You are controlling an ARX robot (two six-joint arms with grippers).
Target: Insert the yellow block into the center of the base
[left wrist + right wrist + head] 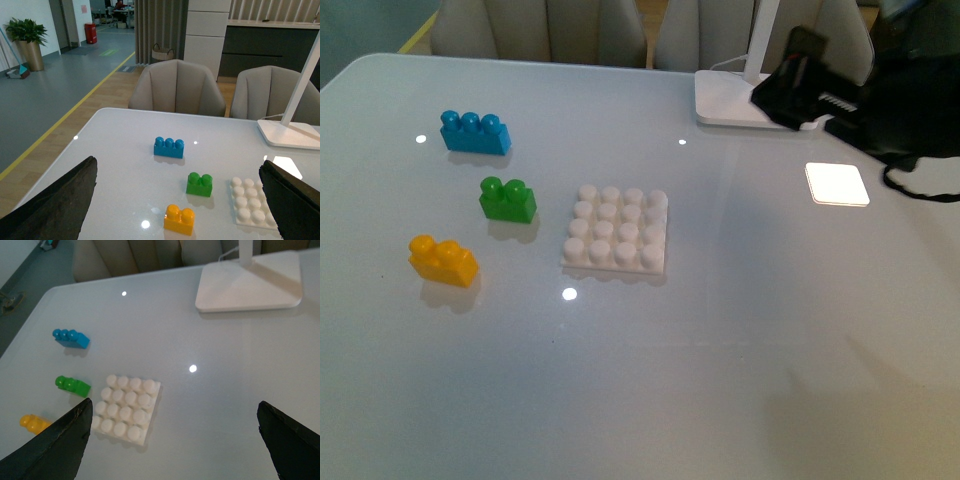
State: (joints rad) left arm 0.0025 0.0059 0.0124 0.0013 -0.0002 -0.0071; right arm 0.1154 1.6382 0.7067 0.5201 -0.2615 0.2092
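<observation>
Yellow block [444, 260] sits upright on the white table [740, 360], 2 studs up, near the robot on its left side. It is clear of the base [616, 243], touching neither it nor any other brick.

Base lies flat mid-table, 4x4 studs facing up. Green brick [507, 199] stands just left of the base, slightly beyond the yellow block. Blue brick [475, 132], 3 studs, is farther out on the same side.

White lamp foot [740, 100] rests at the far right of the table.

Left gripper [177, 165]: jaws spread wide, nothing between them, above the near table edge.

Right gripper [174, 401]: jaws spread wide, nothing held, raised over the table.
</observation>
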